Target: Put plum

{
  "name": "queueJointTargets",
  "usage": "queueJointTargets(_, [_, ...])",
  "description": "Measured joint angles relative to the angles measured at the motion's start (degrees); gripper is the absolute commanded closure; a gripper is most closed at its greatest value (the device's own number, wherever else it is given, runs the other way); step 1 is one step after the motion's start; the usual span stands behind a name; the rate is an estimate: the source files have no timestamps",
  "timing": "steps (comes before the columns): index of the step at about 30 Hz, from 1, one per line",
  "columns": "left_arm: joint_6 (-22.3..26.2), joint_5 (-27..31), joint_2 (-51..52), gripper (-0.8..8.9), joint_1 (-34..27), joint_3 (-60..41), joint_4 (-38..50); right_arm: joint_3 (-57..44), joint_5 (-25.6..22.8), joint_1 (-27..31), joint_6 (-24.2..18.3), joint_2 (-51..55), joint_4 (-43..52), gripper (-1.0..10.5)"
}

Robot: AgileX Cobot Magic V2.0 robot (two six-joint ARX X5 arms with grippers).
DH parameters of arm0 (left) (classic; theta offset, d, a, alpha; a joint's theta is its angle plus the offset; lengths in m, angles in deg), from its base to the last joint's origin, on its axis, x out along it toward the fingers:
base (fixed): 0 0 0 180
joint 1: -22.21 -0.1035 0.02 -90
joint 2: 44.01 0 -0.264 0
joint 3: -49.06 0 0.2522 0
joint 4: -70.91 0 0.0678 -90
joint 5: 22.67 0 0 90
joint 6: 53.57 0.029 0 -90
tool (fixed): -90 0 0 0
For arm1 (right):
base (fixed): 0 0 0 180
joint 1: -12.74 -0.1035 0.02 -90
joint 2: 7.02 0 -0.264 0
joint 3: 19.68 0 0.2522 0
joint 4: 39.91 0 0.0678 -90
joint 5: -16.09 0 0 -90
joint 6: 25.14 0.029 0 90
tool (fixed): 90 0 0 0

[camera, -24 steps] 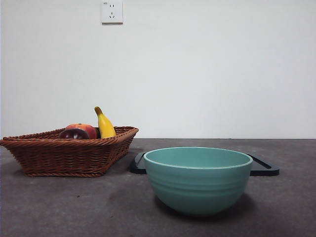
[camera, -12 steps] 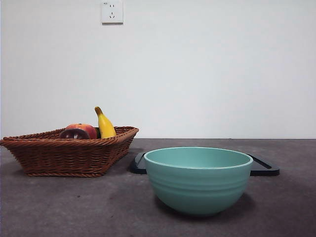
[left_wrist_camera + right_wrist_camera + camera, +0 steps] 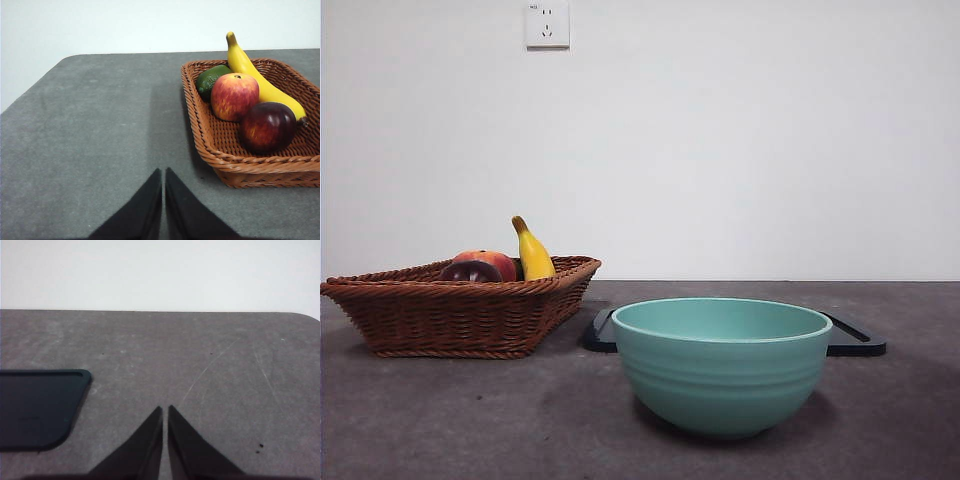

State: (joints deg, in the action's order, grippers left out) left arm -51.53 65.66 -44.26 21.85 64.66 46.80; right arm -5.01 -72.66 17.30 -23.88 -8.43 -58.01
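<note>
Plum (image 3: 267, 127): in wicker basket (image 3: 215, 145), touching the red-orange fruit (image 3: 234, 96) and banana (image 3: 260, 80). My left gripper (image 3: 163, 175): jaws closed, empty, over bare desk (image 3: 90, 125) beside basket. My right gripper (image 3: 165, 412): closed, idle. Risk: tight packing may make my jaws nudge neighbours or slip off the glossy skin.

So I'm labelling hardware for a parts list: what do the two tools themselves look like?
Both look alike: the left tool and right tool each show two plain matte black jaws tapering to pointed tips. No cables, markings or sleeves are visible.
</note>
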Motion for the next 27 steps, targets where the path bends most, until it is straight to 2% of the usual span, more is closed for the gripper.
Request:
queueJointTargets(8, [0.0, 0.02, 0.0, 8.05, 0.0, 0.0, -0.02, 0.04, 0.0, 0.0, 0.0, 1.05, -5.53, 9.4])
queueJointTargets(21, [-0.02, 0.02, 0.0, 8.05, 0.0, 0.0, 0.0, 0.02, 0.0, 0.0, 0.02, 1.07, -5.14, 9.4])
queueJointTargets(27, [0.0, 0.02, 0.0, 8.05, 0.0, 0.0, 0.0, 0.02, 0.0, 0.0, 0.02, 1.07, -1.53, 9.4])
